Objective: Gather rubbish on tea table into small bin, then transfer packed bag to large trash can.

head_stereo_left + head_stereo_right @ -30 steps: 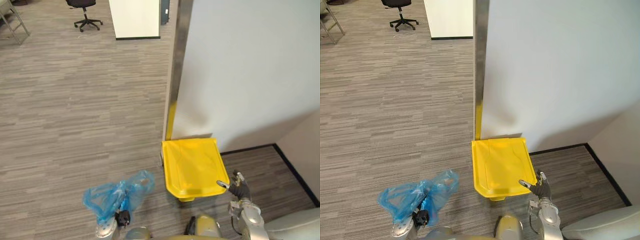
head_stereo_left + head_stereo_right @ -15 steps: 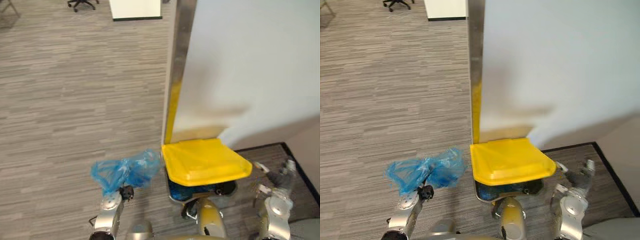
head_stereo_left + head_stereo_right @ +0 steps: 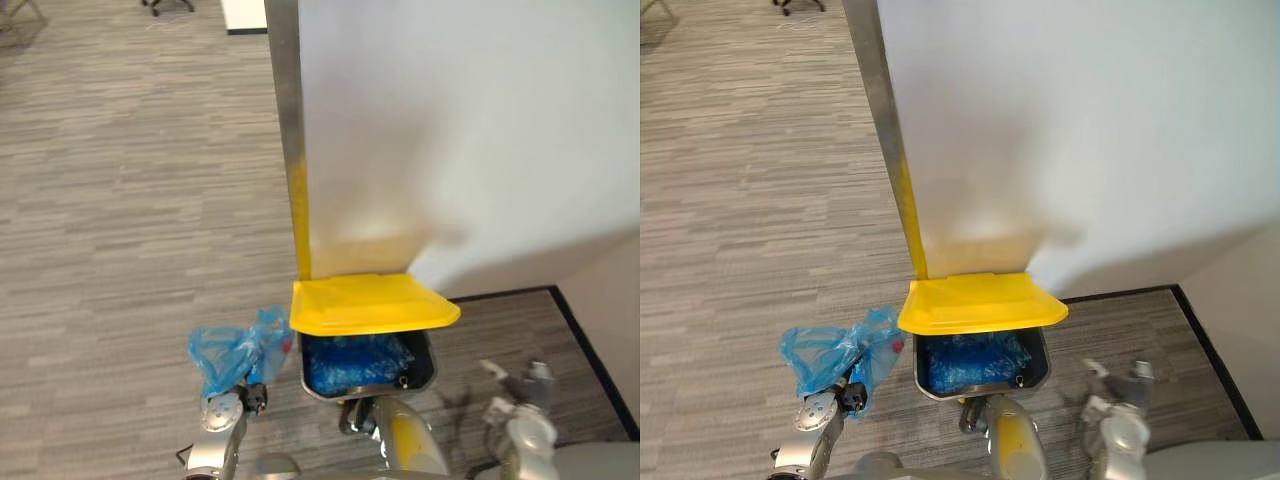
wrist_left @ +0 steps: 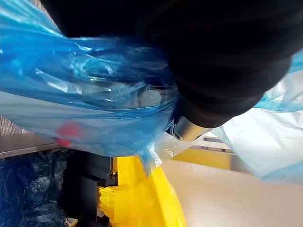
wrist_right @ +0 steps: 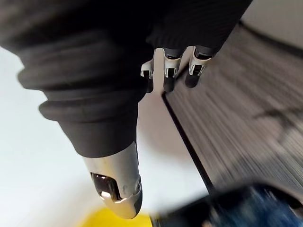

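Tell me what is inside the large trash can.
Crumpled blue plastic shows inside the large trash can. The raised yellow lid covers the back of the opening, so anything there is hidden.

Hidden and blurred around the large trash can [image 3: 432, 362]
Left of it, the blue bag [image 3: 236, 350] covers most of the left hand [image 4: 222, 66]; right of it, the right hand [image 3: 1118, 388] is smeared; its yellow lid [image 3: 372, 303] hides its back rim.
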Motion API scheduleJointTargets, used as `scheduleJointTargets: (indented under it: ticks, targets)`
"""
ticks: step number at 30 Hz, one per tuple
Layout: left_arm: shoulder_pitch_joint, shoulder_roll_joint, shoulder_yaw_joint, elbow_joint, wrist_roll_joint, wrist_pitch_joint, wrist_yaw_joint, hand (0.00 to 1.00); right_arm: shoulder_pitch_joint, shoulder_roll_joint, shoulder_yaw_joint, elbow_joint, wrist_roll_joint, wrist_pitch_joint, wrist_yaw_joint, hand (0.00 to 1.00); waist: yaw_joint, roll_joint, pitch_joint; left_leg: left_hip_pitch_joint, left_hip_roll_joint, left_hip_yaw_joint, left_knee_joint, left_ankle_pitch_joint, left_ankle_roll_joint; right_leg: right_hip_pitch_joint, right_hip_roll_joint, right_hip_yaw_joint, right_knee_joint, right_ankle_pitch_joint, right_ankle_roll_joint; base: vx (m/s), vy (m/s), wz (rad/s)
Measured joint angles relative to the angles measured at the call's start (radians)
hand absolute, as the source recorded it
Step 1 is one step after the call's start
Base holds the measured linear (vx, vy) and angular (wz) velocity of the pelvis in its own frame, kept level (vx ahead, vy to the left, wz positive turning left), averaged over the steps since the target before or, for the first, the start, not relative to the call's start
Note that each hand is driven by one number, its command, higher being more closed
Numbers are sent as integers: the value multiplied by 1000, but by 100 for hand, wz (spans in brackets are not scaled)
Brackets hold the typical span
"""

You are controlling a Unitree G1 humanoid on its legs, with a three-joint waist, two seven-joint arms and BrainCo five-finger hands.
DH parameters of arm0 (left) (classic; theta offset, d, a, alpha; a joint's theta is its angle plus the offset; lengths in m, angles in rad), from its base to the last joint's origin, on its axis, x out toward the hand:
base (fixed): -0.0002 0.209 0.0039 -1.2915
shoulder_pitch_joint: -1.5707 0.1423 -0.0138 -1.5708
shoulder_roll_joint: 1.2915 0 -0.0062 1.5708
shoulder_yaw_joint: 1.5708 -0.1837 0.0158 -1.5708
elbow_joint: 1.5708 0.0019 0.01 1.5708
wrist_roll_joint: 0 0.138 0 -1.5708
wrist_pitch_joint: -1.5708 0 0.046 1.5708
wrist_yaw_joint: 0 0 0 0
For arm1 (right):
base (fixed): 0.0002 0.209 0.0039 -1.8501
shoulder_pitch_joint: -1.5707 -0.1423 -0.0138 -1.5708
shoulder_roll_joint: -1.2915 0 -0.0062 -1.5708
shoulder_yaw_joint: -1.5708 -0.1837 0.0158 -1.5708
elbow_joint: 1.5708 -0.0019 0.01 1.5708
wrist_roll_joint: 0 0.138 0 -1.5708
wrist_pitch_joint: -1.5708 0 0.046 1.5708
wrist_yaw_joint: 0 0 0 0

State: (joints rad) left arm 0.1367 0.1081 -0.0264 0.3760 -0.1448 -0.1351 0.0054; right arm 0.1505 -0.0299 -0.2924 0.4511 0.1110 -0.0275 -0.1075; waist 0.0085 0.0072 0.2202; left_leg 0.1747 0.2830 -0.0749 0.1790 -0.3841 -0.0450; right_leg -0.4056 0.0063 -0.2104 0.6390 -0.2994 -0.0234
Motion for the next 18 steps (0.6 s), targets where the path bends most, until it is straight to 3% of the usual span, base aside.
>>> scheduleJointTargets:
  ticks: [1, 2, 4, 6, 7, 8, 9, 10, 11, 12, 14, 17, 18]
  targets:
    - [-1, -11, 9, 6, 1, 2, -6, 100, -18, 7, 42, 49, 11, 0, 56, 0, 4, -4, -10, -22, -7, -18, 67, 10, -59, 33, -20, -16, -54, -16, 17, -21, -198, 71]
    - [1, -21, 12, 17, 1, 0, -12, 100, -66, 4, 101, 100, 18, -2, 100, 0, 8, 9, -17, -118, -45, -4, 283, -12, -84, 54, -39, -70, -110, 11, 38, -47, -170, 57]
    - [-11, -26, 12, 39, 2, -1, -27, 100, -97, 11, 160, 136, 28, -8, 138, 0, -2, 10, -18, -171, -116, 0, 440, -21, -67, 86, -58, -138, -175, 59, 28, -147, -164, 54]
    - [-29, -30, 7, 49, 2, -1, -28, 100, -136, 17, 221, 168, 45, -9, 155, 0, -5, 19, -25, -206, -183, 39, 486, -51, -14, 89, -52, -192, -235, 98, 39, -200, -135, 59]
    - [-51, -33, 7, 49, 2, -3, -28, 100, -167, 16, 246, 177, 45, -8, 156, 0, -4, 32, -22, -232, -213, 67, 479, -80, 39, 66, -46, -225, -253, 116, 71, -303, -130, 46]
    - [-92, -39, 9, 67, 2, -13, -29, 100, -237, 12, 273, 197, 46, -5, 153, 0, 19, 53, 7, -262, -201, 95, 420, -139, 102, -15, -37, -175, -137, 125, 27, -320, -140, 32]
    - [-116, -31, 11, 83, 2, -13, -28, 100, -274, 14, 284, 217, 47, 3, 152, 0, 27, 22, 20, -267, -200, 116, 415, -139, 103, -46, -52, -113, -73, 130, 2, -265, -143, 70]
    - [-124, -25, 11, 109, 1, -9, -25, 100, -331, 7, 300, 252, 56, 7, 150, 0, 8, 19, 31, -282, -203, 86, 411, -135, 94, -23, -77, -45, -92, 137, 18, -128, -158, 80]
    - [-101, -32, 8, 104, 0, -7, -25, 100, -413, 2, 302, 267, 68, 6, 144, 0, 25, 10, 39, -276, -209, 51, 379, -101, 36, 44, -94, -70, -205, 202, 31, -89, -132, 73]
    - [-91, -32, 8, 103, 0, -7, -25, 100, -450, -4, 302, 274, 79, 4, 138, 0, 36, 23, 46, -278, -207, 37, 376, -95, 28, 52, -86, -81, -227, 216, 28, -112, -124, 7]
    - [-82, -12, -7, 102, 0, -6, -25, 100, -628, -28, 302, 282, 107, -8, 122, 0, 60, 50, 77, -303, -195, 16, 370, -52, 1, 47, -76, -116, -246, 268, -9, -109, -137, -2]
    - [-83, -4, -18, 97, -1, -7, -25, 100, -719, -48, 303, 297, 136, -7, 106, 0, 60, 51, 84, -300, -196, -4, 328, -30, -24, 47, -75, -144, -267, 270, -12, 4, -129, 26]
    - [-85, -3, -24, 87, -1, -7, -25, 100, -760, -64, 304, 298, 152, -8, 107, 0, 63, 49, 89, -299, -190, -12, 315, -17, -41, 51, -69, -155, -278, 277, -36, 30, -116, 18]
